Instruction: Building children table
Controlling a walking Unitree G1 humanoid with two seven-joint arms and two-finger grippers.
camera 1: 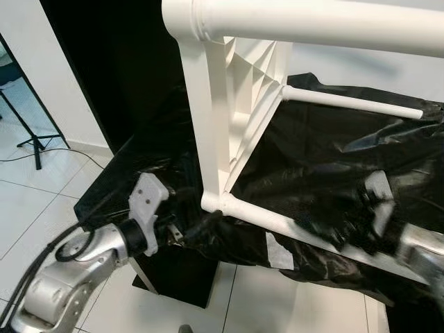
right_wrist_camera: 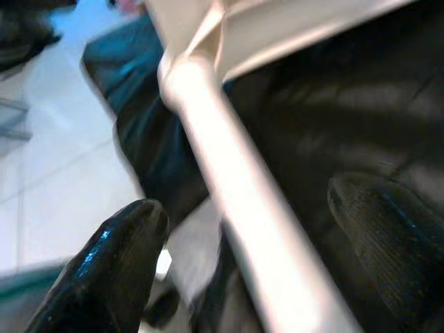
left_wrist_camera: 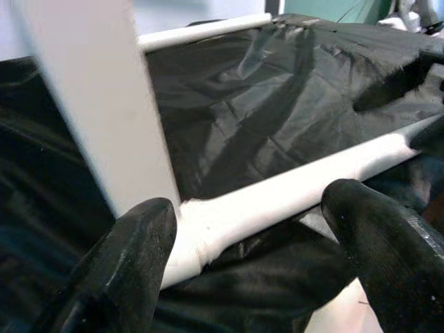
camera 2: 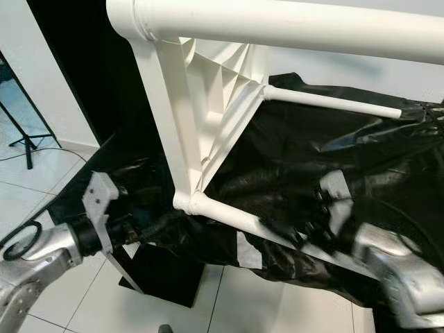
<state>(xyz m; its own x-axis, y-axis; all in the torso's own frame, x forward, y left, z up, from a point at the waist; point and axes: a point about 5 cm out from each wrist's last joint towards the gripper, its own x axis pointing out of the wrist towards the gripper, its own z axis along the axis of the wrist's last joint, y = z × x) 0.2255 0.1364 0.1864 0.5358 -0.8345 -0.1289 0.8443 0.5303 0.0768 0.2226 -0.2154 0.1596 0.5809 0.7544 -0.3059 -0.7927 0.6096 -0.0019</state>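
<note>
A white children's table (camera 1: 236, 104) lies on its side on a surface covered in black plastic sheet (camera 1: 333, 159), ribbed underside facing me. One thick leg (camera 1: 312, 24) runs across the top of the view. A lower leg (camera 1: 263, 218) rests along the sheet's near edge, and a third leg (camera 1: 354, 103) lies farther back. My left gripper (camera 1: 198, 225) is open at the lower corner joint, its fingertips (left_wrist_camera: 125, 263) either side of that leg (left_wrist_camera: 291, 194). Further along the same leg (right_wrist_camera: 236, 201), my right gripper (camera 1: 326, 232) is open around it, blurred.
The sheet-covered surface ends at a near edge above a white tiled floor (camera 1: 41, 208). A black tripod stand (camera 1: 31, 139) is at the far left beside a dark wall panel (camera 1: 118, 62). A white patch (camera 1: 279, 251) is stuck on the sheet's front.
</note>
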